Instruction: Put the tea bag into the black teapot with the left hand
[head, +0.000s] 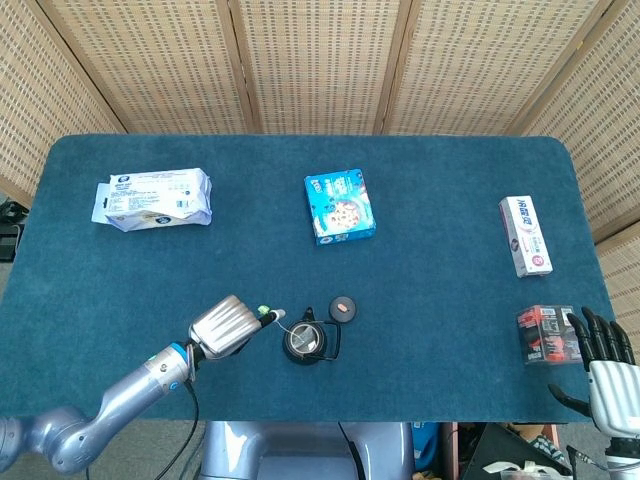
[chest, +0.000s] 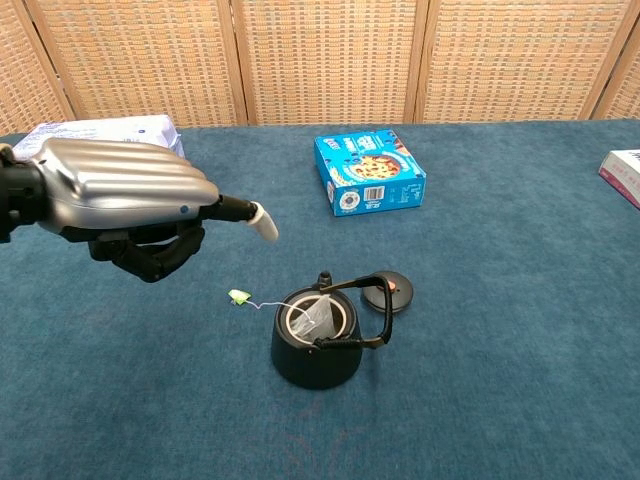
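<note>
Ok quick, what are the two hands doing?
Left hand: fingers curled, one pointing, holding nothing.
Right hand: open, holding nothing.

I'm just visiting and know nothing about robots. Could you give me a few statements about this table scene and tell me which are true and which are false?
1. The tea bag sits inside the black teapot. True.
2. The teapot's lid is on the pot. False: it lies on the table beside it.
3. The left robot hand holds the tea bag's tag. False: the tag lies on the cloth below it.
4. A blue box lies behind the teapot. True.
</note>
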